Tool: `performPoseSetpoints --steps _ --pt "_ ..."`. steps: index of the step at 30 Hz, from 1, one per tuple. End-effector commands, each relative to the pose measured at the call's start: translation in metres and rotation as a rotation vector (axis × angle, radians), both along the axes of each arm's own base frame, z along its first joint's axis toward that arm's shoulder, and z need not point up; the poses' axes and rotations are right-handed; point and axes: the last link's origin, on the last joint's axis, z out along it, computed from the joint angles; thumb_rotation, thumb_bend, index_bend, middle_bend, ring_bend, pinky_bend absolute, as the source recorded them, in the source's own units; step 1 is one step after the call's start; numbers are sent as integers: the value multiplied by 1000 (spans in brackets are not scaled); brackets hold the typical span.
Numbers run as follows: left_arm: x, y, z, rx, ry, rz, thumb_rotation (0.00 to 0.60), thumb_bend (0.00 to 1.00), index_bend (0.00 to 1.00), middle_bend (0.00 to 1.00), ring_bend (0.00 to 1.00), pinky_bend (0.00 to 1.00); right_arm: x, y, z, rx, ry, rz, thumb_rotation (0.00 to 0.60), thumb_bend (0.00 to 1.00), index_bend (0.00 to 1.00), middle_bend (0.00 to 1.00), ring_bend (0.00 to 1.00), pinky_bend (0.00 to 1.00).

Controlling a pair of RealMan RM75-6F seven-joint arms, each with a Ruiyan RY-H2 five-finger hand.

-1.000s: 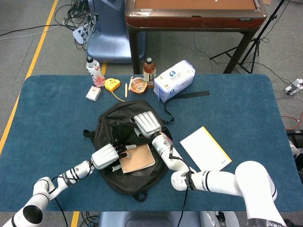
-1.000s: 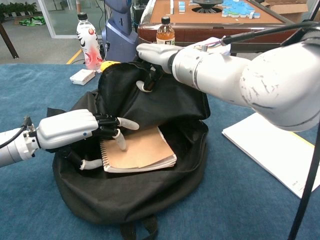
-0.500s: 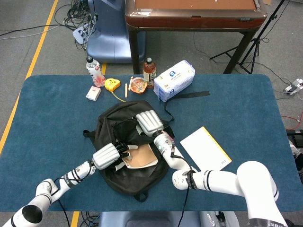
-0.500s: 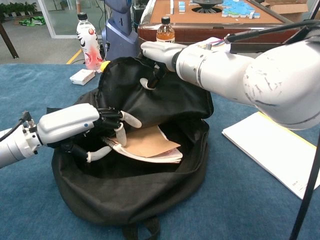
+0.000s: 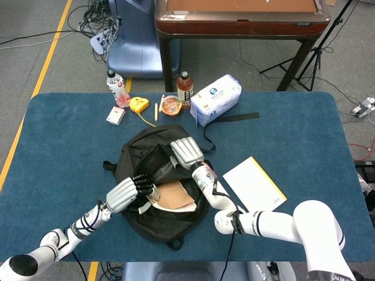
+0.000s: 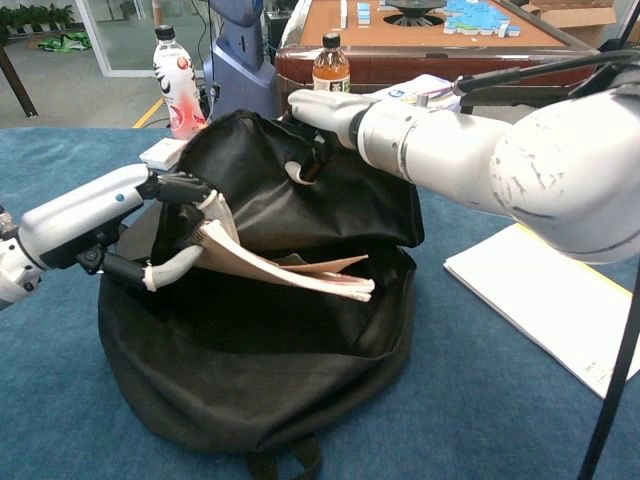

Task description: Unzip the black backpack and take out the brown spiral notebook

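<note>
The black backpack [image 5: 153,218] [image 6: 250,370] lies unzipped in the middle of the blue table. My right hand [image 5: 186,153] [image 6: 330,108] grips the top flap and holds it raised, so the mouth stays wide. My left hand [image 5: 125,196] [image 6: 120,215] grips the spiral edge of the brown spiral notebook [image 5: 176,196] [image 6: 290,272]. The notebook is tilted, its spiral end lifted to the left and its far end still inside the opening. Its pages stay together between the brown covers.
Along the table's back edge stand a white-pink bottle [image 5: 116,86], a yellow tape measure [image 5: 139,104], a snack bowl [image 5: 171,105], a tea bottle [image 5: 185,88] and a tissue pack [image 5: 216,98]. A white booklet [image 5: 254,183] lies right of the backpack.
My left hand has taken hold of the notebook's spiral edge and raised it up and to the left, tipping it from flat to steeply tilted. The right hand keeps holding the flap up.
</note>
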Motion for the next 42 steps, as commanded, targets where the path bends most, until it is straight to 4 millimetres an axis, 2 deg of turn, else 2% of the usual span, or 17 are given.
performPoseSetpoints --steps 1,9,18,26,28,32,35,37,38,39,42 --pt "5 -8 11 -22 -69 -1 600 471 581 484 371 231 -1 0 0 -1 0 -3 600 646 813 577 503 466" --pt "17 -14 42 15 -173 -1 600 471 587 595 488 289 -7 0 1 2 -3 -13 600 647 813 577 503 466" --pt "11 -2 85 98 -221 94 600 471 597 704 609 364 -15 11 2 32 -5 16 600 646 813 577 503 466" --pt "8 12 122 201 -257 132 600 471 612 749 647 373 -26 27 7 75 9 62 600 646 813 549 499 466" --pt "9 15 132 229 -257 133 600 471 612 753 649 373 -30 33 8 109 19 74 600 645 771 511 463 466" --pt "7 20 147 282 -246 137 600 471 612 756 650 373 -41 49 17 163 79 126 600 621 545 390 331 466" --pt "4 26 156 309 -222 152 600 471 612 757 650 374 -47 62 26 184 96 156 600 507 345 325 262 438" --pt "1 31 157 318 -202 170 600 471 612 757 650 373 -51 71 34 190 82 167 600 329 286 302 234 417" --pt "0 34 157 323 -191 182 600 470 612 757 650 373 -53 75 38 189 83 171 600 186 243 284 216 405" --pt "-3 38 156 331 -164 192 600 470 611 757 650 373 -57 79 43 187 84 177 600 96 199 269 204 395" --pt "-9 50 152 362 -88 211 600 469 611 759 649 374 -65 89 57 171 78 183 600 1 111 232 185 377"
